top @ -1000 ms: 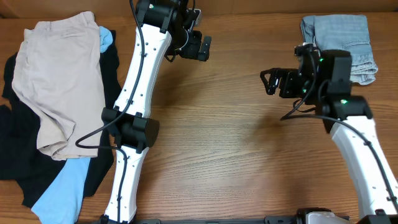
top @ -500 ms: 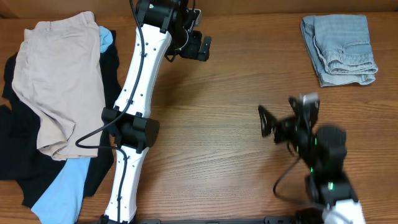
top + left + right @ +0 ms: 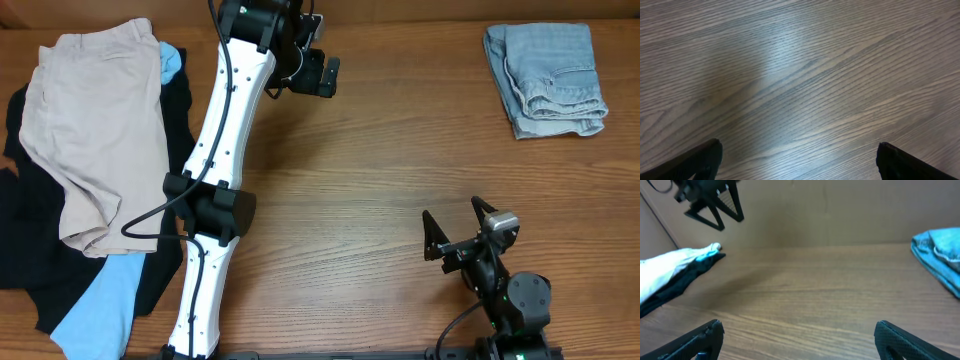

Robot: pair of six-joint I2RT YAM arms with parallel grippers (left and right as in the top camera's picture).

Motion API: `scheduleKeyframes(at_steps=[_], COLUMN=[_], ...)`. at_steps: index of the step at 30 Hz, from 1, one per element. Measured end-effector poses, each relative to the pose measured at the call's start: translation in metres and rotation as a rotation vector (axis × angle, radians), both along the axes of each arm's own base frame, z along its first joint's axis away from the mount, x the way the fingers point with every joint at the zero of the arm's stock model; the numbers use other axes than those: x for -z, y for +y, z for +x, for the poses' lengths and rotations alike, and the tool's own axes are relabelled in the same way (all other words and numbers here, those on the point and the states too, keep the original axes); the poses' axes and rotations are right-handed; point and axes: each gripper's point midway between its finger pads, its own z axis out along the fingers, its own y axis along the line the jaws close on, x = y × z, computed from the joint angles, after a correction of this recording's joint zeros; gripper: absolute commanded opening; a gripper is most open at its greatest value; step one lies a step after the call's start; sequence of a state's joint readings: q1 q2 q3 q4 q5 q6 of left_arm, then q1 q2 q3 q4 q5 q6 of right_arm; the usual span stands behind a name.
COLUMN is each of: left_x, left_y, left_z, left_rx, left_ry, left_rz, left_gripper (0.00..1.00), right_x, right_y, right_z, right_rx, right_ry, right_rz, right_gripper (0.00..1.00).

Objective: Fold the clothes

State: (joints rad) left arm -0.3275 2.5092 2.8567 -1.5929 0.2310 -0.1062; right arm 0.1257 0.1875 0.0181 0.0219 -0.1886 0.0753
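Note:
The folded light-wash denim shorts (image 3: pixel 545 78) lie at the table's far right corner; they also show at the right edge of the right wrist view (image 3: pixel 940 255). A pile at the left holds beige shorts (image 3: pixel 95 130) on top of black (image 3: pixel 25 240) and sky-blue (image 3: pixel 100 305) garments. My left gripper (image 3: pixel 325 75) is open and empty over bare wood at the back centre. My right gripper (image 3: pixel 455 228) is open and empty near the front edge, far from the denim shorts.
The wooden table (image 3: pixel 400 170) is bare between the pile and the folded shorts. A brown wall runs along the table's far edge (image 3: pixel 840 210). The left arm's white links (image 3: pixel 215 180) stretch from the front edge to the back.
My right arm has drawn back from beside the folded denim shorts to the front edge of the table, empty. The left arm has not moved.

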Motion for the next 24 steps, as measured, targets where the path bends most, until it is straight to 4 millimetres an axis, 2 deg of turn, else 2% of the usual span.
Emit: scheduleKeyframes(at_steps=[4,9,24], left_x=[0.000,0.000,0.000], left_y=[0.000,0.000,0.000], left_z=[0.000,0.000,0.000], left_rx=[0.000,0.000,0.000], left_ry=[0.000,0.000,0.000], left_rz=[0.000,0.000,0.000], left_gripper=[1.00,1.00,1.00], right_x=[0.003,-0.023,-0.018], right_y=[-0.001,-0.002,-0.002], right_z=[-0.005,-0.010,-0.010], right_rx=[0.005,0.006,0.006], right_ry=[0.011,-0.103,-0.084], right_rz=[-0.002,0.013,0.010], right_gripper=[1.00,1.00,1.00])
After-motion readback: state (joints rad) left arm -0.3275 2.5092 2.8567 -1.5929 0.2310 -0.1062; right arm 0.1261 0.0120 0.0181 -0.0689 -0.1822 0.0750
